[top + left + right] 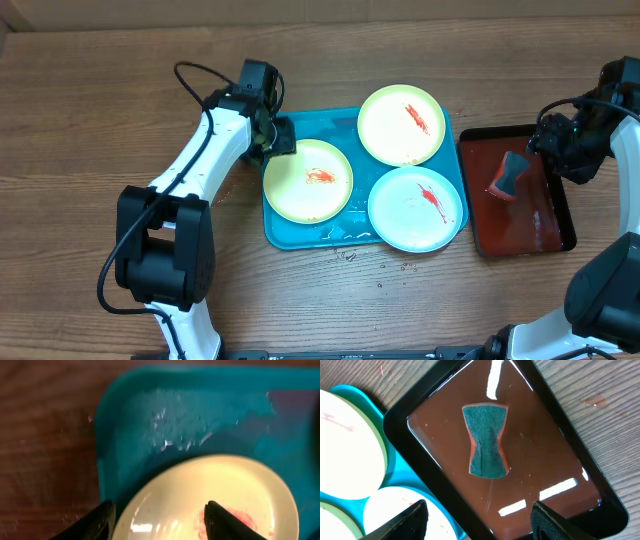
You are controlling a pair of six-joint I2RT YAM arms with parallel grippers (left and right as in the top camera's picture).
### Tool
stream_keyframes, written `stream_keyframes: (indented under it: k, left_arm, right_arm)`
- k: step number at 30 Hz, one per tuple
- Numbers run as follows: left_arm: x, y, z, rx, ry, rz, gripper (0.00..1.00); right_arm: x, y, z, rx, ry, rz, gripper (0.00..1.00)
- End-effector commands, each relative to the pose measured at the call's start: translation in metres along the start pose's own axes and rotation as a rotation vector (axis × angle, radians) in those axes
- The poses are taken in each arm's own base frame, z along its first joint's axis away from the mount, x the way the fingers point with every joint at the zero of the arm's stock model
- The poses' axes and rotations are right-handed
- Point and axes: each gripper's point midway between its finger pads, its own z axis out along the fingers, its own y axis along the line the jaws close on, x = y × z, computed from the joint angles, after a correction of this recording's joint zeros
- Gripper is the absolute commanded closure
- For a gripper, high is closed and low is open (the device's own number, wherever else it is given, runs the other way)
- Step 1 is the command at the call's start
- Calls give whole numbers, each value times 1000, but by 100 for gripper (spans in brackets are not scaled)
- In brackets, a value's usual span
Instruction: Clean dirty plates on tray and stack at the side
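Three plates lie on the turquoise tray (300,122): a pale yellow-green plate (308,180) at the left, another yellow-green plate (401,124) at the back, and a white plate (416,208) at the front right. All three carry red sauce smears. My left gripper (283,140) hovers at the left plate's back-left rim. In the left wrist view that gripper (160,522) is open: one finger is over the tray edge, the other over the plate (225,490). My right gripper (480,522) is open and empty over the dark red tray.
The dark red tray (545,225) right of the turquoise one holds shallow liquid and a green-topped sponge (489,440). Water drops dot the wood (350,255) in front of the turquoise tray. Brown tabletop (90,120) stretches to the left.
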Motion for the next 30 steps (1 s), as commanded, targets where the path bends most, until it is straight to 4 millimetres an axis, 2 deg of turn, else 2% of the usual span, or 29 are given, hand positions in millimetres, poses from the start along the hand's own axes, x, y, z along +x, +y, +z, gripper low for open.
stream_keyframes:
  k: [1, 6, 14, 18, 26, 30]
  left_arm:
    - [-24, 13, -3, -83, -95, 31, 40]
    - [-31, 3, -1, -42, -126, 141, 42]
    - [-45, -3, 3, -25, -202, 229, 43]
    - [-41, -11, 8, 26, -203, 281, 41]
    - [-31, -5, 23, 22, -205, 286, 35]
    - [-33, -6, 25, 26, -224, 287, 35]
  right_arm:
    - [-5, 2, -6, 1, -28, -18, 33]
    - [-6, 2, -6, 2, -29, -22, 32]
    - [-7, 2, -6, 1, -33, -22, 32]
    - [-7, 2, -6, 1, -33, -22, 32]
    - [-7, 2, -6, 0, -35, -22, 31]
    - [-7, 2, -6, 0, -35, -22, 30]
